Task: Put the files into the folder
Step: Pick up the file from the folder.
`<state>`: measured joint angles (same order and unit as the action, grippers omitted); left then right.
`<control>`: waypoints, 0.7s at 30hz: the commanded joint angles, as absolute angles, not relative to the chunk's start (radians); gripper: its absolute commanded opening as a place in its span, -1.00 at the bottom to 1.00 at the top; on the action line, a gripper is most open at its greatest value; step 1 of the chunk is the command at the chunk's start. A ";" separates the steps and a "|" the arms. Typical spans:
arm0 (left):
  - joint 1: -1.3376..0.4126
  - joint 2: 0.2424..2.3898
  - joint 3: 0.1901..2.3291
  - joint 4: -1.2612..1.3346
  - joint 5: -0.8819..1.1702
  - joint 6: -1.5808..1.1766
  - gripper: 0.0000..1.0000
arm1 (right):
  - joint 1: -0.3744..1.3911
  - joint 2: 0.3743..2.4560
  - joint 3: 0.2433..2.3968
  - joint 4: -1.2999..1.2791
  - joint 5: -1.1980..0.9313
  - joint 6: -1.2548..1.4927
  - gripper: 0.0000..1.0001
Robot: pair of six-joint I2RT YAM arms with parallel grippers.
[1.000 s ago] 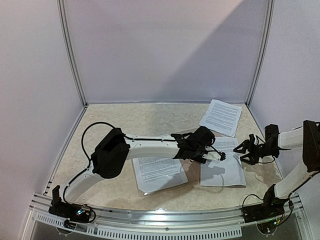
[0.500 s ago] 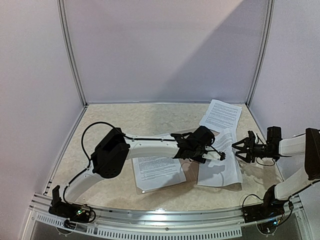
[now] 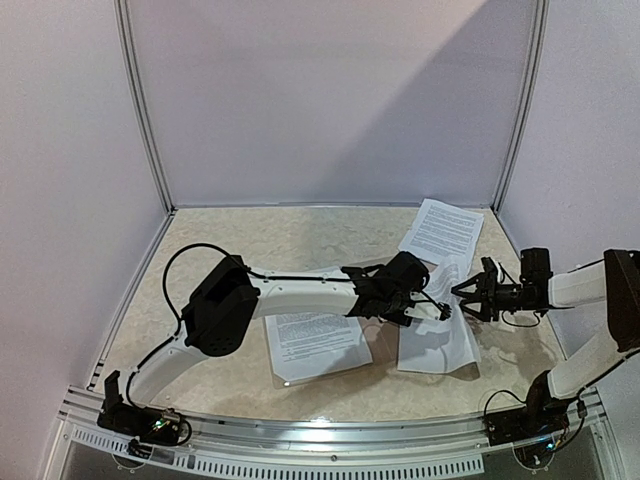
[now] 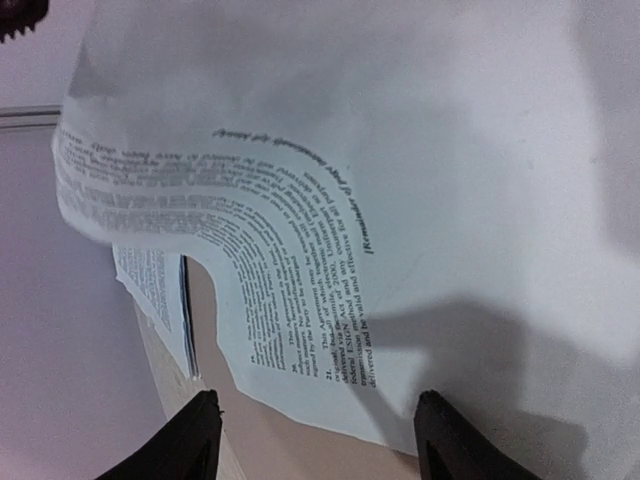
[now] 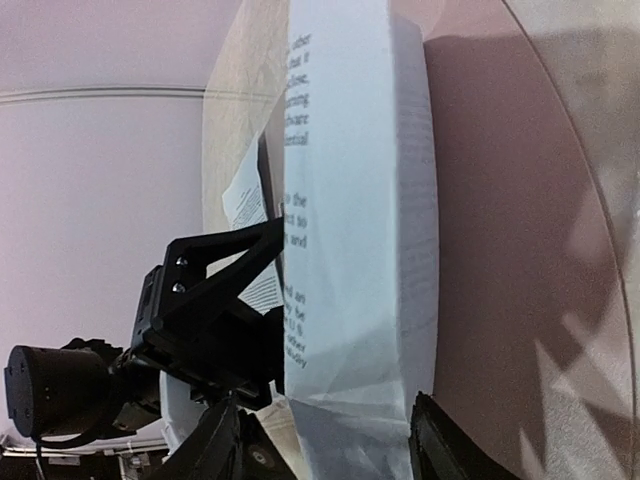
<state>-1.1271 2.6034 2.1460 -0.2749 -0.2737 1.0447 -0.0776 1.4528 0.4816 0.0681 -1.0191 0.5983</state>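
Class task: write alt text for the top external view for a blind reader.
The left arm and right arm meet over a printed sheet on a beige table, its right edge curled up between their open jaws. Another sheet lies beneath the left arm; one more sheet lies at the back, just right of centre.

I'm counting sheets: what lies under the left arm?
One printed sheet on the glossy folder; the left arm covers its far edge, so anything more there is hidden.

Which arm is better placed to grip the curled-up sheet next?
Right. The right gripper, open, sits at the raised edge of the curled sheet, with paper seemingly between its fingers. The left gripper hovers open over its flatter part.
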 commanded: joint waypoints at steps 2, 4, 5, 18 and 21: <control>-1.109 2.642 2.119 -0.326 -0.257 1.029 0.36 | -0.051 1.519 0.550 0.000 -0.872 0.540 -0.24; -1.108 2.639 2.119 -0.327 -0.252 1.025 0.37 | -0.050 1.525 0.555 -0.014 -0.867 0.545 -0.54; -1.105 2.639 2.118 -0.326 -0.248 1.021 0.36 | -0.051 1.524 0.559 -0.033 -0.863 0.545 -0.64; -1.076 2.484 2.171 -0.414 -0.206 0.943 0.45 | -0.046 1.364 0.723 -0.349 -0.791 0.422 -1.00; -1.060 2.372 2.172 -0.468 -0.186 0.914 0.61 | -0.019 1.303 0.842 -0.475 -0.720 0.360 -1.00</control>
